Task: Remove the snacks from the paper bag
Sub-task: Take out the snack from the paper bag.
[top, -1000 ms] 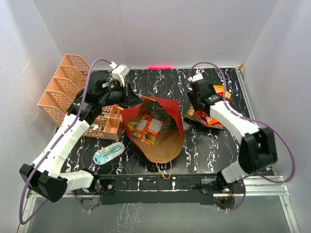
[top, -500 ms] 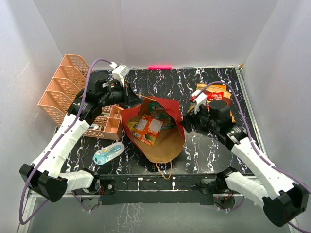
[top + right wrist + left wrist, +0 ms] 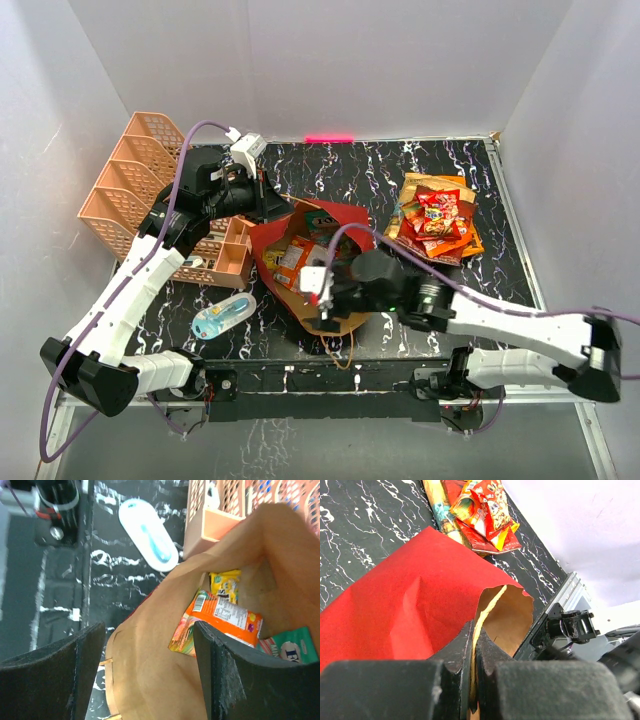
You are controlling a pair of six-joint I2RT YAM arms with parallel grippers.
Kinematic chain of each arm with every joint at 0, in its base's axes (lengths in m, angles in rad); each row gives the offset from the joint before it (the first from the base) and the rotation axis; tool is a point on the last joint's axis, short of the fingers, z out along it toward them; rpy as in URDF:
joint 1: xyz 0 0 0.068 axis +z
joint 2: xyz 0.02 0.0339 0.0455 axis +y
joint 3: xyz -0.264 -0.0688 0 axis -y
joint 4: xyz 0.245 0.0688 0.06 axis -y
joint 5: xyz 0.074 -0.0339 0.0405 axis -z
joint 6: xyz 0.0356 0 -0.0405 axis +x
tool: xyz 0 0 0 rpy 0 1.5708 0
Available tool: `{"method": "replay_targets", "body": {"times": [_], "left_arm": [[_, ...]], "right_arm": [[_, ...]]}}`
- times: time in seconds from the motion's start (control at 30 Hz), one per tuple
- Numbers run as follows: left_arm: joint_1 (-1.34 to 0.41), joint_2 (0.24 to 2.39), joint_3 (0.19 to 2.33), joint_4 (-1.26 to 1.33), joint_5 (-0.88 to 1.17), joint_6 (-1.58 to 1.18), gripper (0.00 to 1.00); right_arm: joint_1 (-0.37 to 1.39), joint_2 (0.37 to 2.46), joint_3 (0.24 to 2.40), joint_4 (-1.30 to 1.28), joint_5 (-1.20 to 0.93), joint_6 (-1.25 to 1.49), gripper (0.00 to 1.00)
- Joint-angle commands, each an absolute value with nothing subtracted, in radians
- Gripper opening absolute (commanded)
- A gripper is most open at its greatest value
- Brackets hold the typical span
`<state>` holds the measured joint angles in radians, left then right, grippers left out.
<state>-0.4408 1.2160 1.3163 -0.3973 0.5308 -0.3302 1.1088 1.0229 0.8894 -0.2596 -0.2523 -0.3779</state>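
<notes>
**Desk:** From the overhead camera, where does the unpacking stand?

**Photographer:** Midway, by my reading. A pile of snacks (image 3: 437, 215) lies right of centre on the table (image 3: 360, 165), close beside the paper bag (image 3: 345, 295). The bag lies at centre with its mouth open and packets inside. The right gripper (image 3: 322, 298) hangs over the mouth. The left gripper (image 3: 272, 208) is at the bag's far rim, near the pink basket organizer (image 3: 130, 190).

**Desk:** And the left wrist camera?

**Photographer:** The fingers are pinched together on the rim's edge, with the red outside on one side and the brown kraft inside on the other. They appear to be propping the mouth open.

**Desk:** The right wrist?

**Photographer:** The fingers are spread wide, empty, and aimed into the bag. An orange packet (image 3: 220, 617) lies on the kraft paper, with a yellow pack (image 3: 225, 585) just behind it and a teal pack (image 3: 290, 647) at the frame's edge. Outside the bag, a blue-white blister item (image 3: 147, 535) rests on the table.

**Desk:** Next move?

**Photographer:** Probably a deeper reach to straddle the orange packet and close on it. The glossy film may slip, and the bag wall crowds the fingers.
</notes>
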Motion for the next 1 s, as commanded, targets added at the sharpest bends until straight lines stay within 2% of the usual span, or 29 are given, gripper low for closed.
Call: {"method": "replay_targets", "body": {"times": [0.0,0.3,0.5,0.8,0.97], "left_arm": [[-0.439,1.191,1.349,-0.399,0.528,-0.331,0.00],[-0.439,1.184,1.351,-0.406,0.524,-0.323,0.00],[-0.439,1.166,1.321,-0.363,0.562,-0.329,0.00],[-0.439,1.137,1.289,-0.324,0.614,-0.334,0.00],[-0.439,1.125,1.263,-0.304,0.640,-0.334,0.00]], "right_arm": [[1.187,1.178,0.946,-0.232,-0.009,-0.508,0.74],[1.189,1.379,1.005,-0.263,0.198,-0.500,0.78],[1.186,1.482,0.979,-0.187,0.350,-0.344,0.81],[1.160,1.566,0.905,0.018,0.355,-0.088,0.88],[1.141,1.624,0.911,0.034,0.332,0.036,0.88]]}}
